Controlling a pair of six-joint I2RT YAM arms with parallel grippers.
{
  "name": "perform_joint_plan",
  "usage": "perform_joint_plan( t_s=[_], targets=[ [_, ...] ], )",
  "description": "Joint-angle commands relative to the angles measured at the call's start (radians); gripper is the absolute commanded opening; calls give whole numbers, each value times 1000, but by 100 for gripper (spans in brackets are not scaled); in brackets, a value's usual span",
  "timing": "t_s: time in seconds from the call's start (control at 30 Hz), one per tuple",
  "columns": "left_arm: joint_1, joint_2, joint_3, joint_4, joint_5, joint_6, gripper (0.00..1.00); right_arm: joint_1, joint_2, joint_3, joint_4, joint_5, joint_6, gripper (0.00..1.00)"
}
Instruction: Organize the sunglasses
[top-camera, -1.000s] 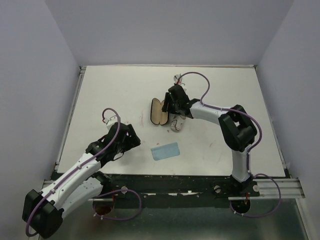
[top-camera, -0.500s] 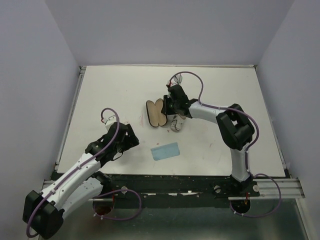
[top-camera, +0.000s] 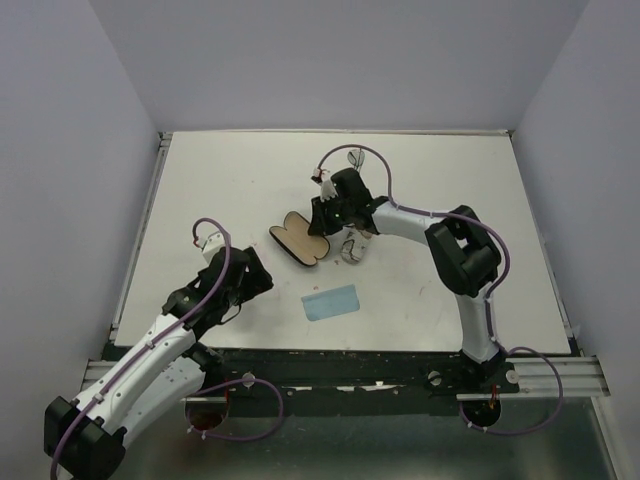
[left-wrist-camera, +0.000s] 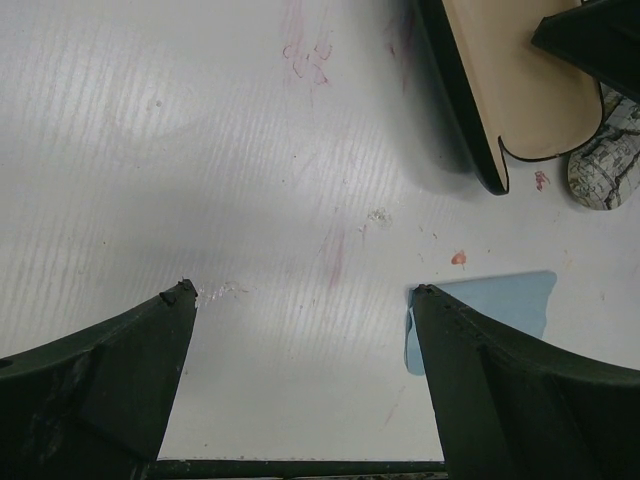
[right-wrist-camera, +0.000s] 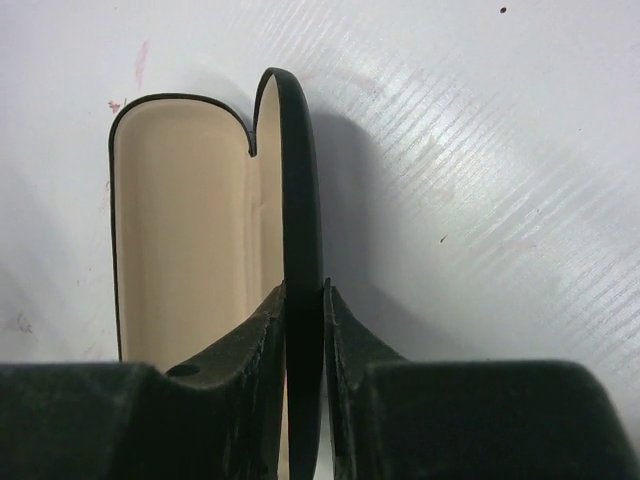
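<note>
Jaws clamped on rim of open hard case (right-wrist-camera: 180, 230), sunglasses (top-camera: 352, 157) not yet packed
Here the right gripper (right-wrist-camera: 305, 300) pinches the raised shell; the left gripper (left-wrist-camera: 300, 300) hangs wide open over bare surface (top-camera: 230, 180) beside a blue cloth (left-wrist-camera: 490, 310). The sunglasses seem to lie farther back, too small to be sure. Likely step: positioning the case; next, set it flat, clear of the patterned pouch (left-wrist-camera: 605, 160), with open room leftward

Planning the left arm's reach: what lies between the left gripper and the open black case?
Between the left gripper and the case there is only bare table with faint pink smudges, as the left wrist view shows.
</note>
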Motion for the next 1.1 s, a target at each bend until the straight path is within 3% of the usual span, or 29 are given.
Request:
perform_joint_plan(
  t_s=[0.0, 0.1, 0.27, 0.5, 0.97, 1.07],
  targets=[
    [7, 7, -5, -13, -18, -13, 99, -1, 12, -28, 37, 25, 75, 27],
    [7, 19, -4, -10, -9, -17, 99, -1, -12, -103, 148, -38, 130, 27],
    [10, 30, 1, -9, 5, -17, 99, -1, -46, -164, 192, -20, 215, 27],
    [10, 19, -8, -7, 16, -23, 99, 3, -124, -282, 297, -46, 360, 35],
    [13, -24, -28, -15, 31, -37, 99, 35, -187, -362, 309, -43, 416, 39],
    [11, -31, -31, -16, 32, -40, 99, 58, -190, -370, 311, -50, 430, 44]
  ],
)
